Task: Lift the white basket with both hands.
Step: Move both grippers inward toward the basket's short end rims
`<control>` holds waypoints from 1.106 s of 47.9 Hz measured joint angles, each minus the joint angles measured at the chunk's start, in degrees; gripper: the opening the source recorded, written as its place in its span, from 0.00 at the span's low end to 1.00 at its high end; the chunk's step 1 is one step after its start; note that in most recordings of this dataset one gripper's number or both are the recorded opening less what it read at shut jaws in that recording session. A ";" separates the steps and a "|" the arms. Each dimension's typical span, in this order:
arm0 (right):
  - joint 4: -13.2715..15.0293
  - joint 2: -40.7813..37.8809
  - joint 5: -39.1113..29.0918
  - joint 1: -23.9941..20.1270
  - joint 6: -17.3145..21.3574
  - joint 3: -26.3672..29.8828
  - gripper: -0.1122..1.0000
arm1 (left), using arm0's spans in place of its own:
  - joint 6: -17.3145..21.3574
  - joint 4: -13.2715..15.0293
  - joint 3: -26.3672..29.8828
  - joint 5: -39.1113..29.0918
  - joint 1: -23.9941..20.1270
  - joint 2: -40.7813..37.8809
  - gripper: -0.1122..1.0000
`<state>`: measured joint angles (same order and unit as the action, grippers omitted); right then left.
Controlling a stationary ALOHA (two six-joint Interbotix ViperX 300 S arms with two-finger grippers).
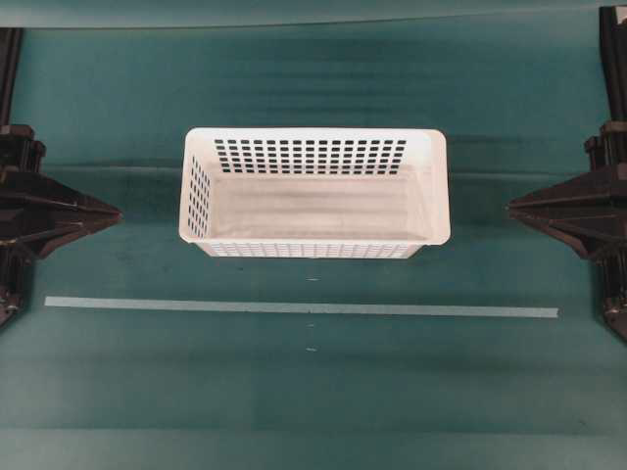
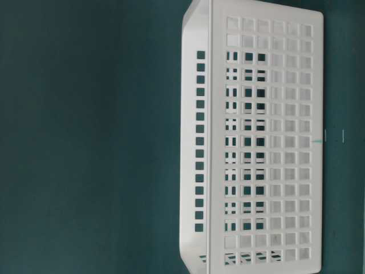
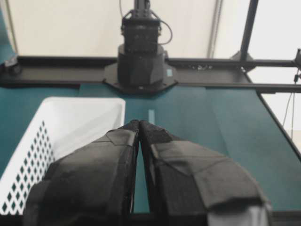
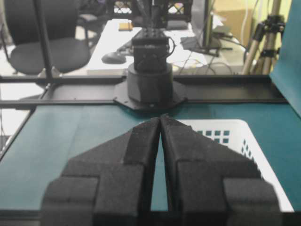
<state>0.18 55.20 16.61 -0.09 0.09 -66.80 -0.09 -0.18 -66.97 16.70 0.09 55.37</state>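
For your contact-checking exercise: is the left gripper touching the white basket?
Apart. The overhead view shows bare green table between the left gripper and the white basket.

A robotics lab — black frame rails (image 4: pixel 94 101), camera tripod (image 4: pixel 263 37), office chair (image 4: pixel 44 44) and cluttered desk (image 4: pixel 113 52) behind.

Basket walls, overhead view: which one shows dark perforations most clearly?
The far long wall of the white basket: rows of dark slots. The left end wall shows fewer; the right shows none.

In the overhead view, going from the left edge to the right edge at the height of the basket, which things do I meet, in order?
Left black pointed end effector → large white perforated plastic basket on the teal table surface → right black pointed end effector.
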 measured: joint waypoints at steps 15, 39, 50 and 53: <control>-7.73 -0.26 -3.16 0.79 8.09 2.29 0.09 | -10.72 -0.53 2.81 -3.96 -0.18 -0.44 0.07; -14.68 -13.10 -35.33 14.41 38.94 20.83 0.09 | -40.78 -0.62 14.24 -18.90 -6.50 -2.46 0.07; -14.33 -21.09 -49.57 15.73 44.47 26.19 0.09 | -49.04 -0.62 18.90 -29.62 -9.23 -3.69 0.07; -14.33 -23.03 -55.11 15.91 45.44 28.04 0.09 | -51.94 -0.62 19.60 -33.31 -9.23 -4.13 0.07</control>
<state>-14.15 32.17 -38.50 15.82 45.53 -38.76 -52.03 -0.79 -47.37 -16.61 -9.14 51.24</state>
